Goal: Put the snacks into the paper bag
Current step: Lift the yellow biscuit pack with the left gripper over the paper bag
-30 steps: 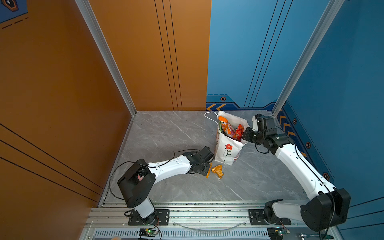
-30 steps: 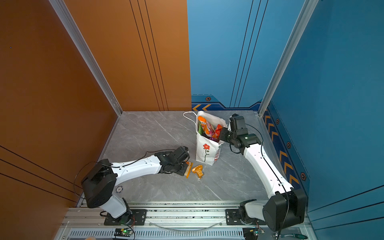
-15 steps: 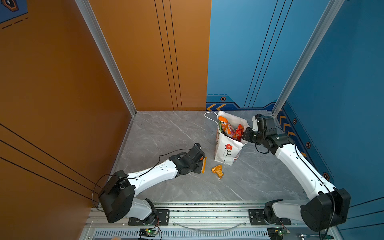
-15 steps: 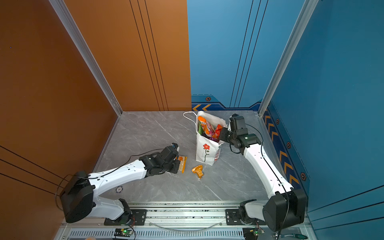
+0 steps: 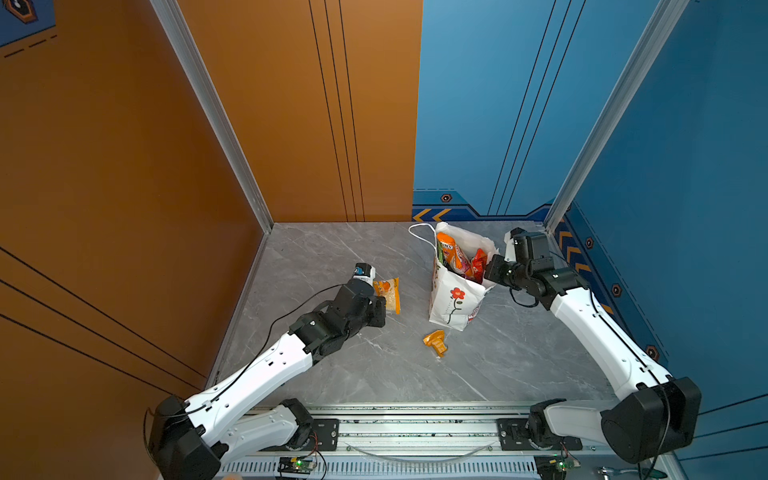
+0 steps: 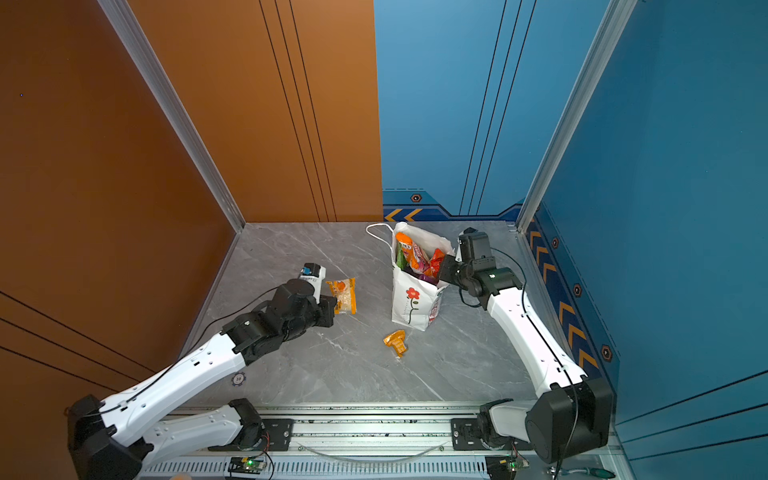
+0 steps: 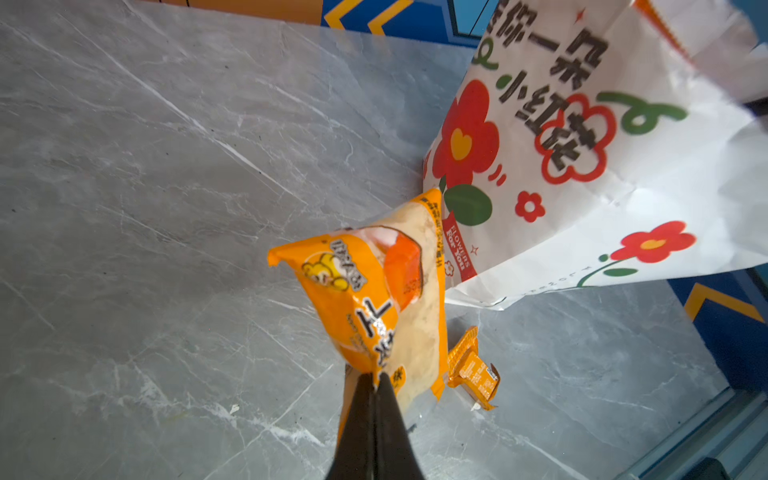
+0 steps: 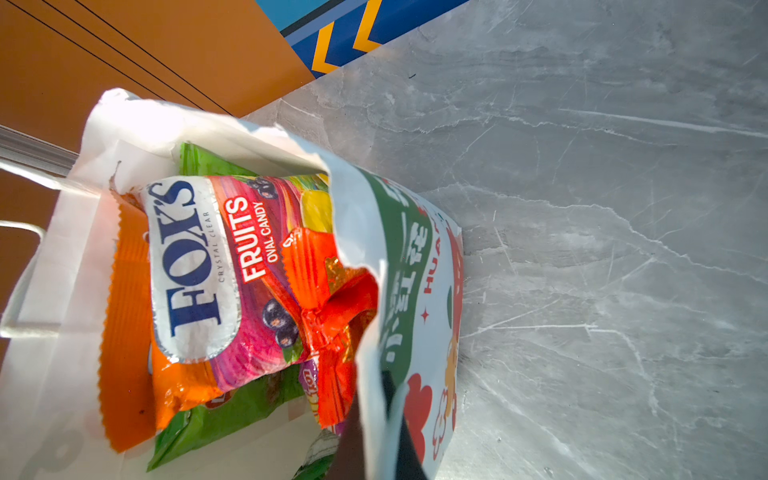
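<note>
Left gripper [image 7: 376, 380] is pinched together on the edge seal of a small orange-yellow crinkly plastic packet [image 7: 374, 291]. The packet hangs off the tips, apparently clear of the grey marble-look tabletop [image 5: 332, 257], left of the white paper carrier bag with the red flower [image 5: 453, 303] and apart from it.

Right gripper [image 8: 376, 399] is clamped on the bag's rim wall, holding the mouth open.

Risks:
- The grip is only on the seal, so a swing could slip the packet out.
- The mouth is crowded. The orange-pink "FOX'S" candy packet [image 8: 232, 270] and a red-orange one [image 8: 332, 291] stand high, so a drop could bounce out or hang on the rim.
- A sideways shove could tip the bag or tear the paper at the clamp.
- Another small orange wrapped packet [image 5: 435, 341] lies on the table near the bag's base, easy to miss.
</note>
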`<act>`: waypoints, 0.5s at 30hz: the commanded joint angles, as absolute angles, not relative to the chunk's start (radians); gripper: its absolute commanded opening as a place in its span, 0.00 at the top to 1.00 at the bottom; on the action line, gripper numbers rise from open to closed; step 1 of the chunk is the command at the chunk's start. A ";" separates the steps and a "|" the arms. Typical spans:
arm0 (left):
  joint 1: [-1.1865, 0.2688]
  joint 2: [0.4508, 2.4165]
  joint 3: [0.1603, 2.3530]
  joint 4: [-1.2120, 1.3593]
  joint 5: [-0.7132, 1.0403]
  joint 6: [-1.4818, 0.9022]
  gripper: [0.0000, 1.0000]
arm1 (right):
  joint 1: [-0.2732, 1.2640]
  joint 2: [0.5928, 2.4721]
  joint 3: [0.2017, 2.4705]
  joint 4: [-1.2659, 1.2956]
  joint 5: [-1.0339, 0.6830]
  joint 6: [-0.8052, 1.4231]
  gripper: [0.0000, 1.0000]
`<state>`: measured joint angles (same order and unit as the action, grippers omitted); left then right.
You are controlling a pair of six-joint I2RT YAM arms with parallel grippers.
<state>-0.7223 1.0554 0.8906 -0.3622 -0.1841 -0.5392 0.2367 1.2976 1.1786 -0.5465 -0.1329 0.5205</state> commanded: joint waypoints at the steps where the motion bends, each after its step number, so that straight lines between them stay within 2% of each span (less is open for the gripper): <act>1: -0.703 1.019 0.922 -0.355 -0.209 -0.510 1.00 | 0.249 1.289 1.181 -0.598 -0.143 0.510 0.95; 11: -0.728 1.067 1.139 -0.375 -0.149 -0.441 1.00 | 0.249 1.283 1.173 -0.595 -0.143 0.512 0.95; 15: -0.798 1.143 1.260 -0.418 -0.205 -0.367 1.00 | 0.249 1.288 1.175 -0.595 -0.149 0.512 0.95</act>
